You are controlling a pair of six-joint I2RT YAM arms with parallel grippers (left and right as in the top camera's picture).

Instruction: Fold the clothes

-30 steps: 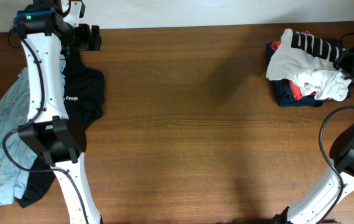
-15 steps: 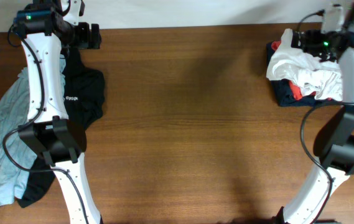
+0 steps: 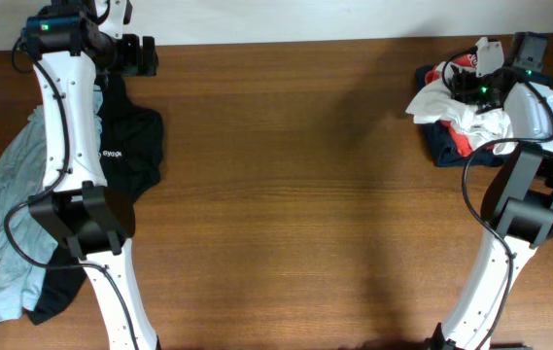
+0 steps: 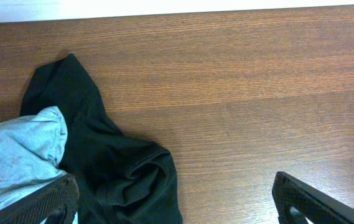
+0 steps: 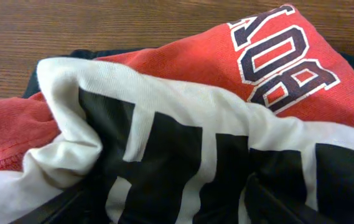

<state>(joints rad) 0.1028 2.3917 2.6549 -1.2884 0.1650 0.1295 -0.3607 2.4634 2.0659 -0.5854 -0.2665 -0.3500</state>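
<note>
**Asker:** At the table's [image 3: 305, 194] far right corner, what have you got?

**Me:** My right claw [image 3: 470, 83] hangs low over a heap. The white tee [image 3: 439, 97] lies crumpled across a red shirt [image 5: 276, 62] and something navy [image 3: 446, 148]. Cloth fills that wrist's view; the claw stands open, but I cannot tell whether it grips anything.

**Asker:** And the other?

**Me:** My left claw [image 3: 145, 58], at the table's far left corner, is spread wide and holds nothing. The black shirt [image 3: 130, 146] and grey shirt [image 3: 9, 214] lie rumpled along the table's left edge, overlapping.

**Asker:** How far along, then?

**Me:** Partly done, I judge. Only the navy piece lies flat and neatly folded, so most is left. The table's middle is plain brown wood grain, and a white wall [image 3: 305, 19] runs behind its far edge.
</note>
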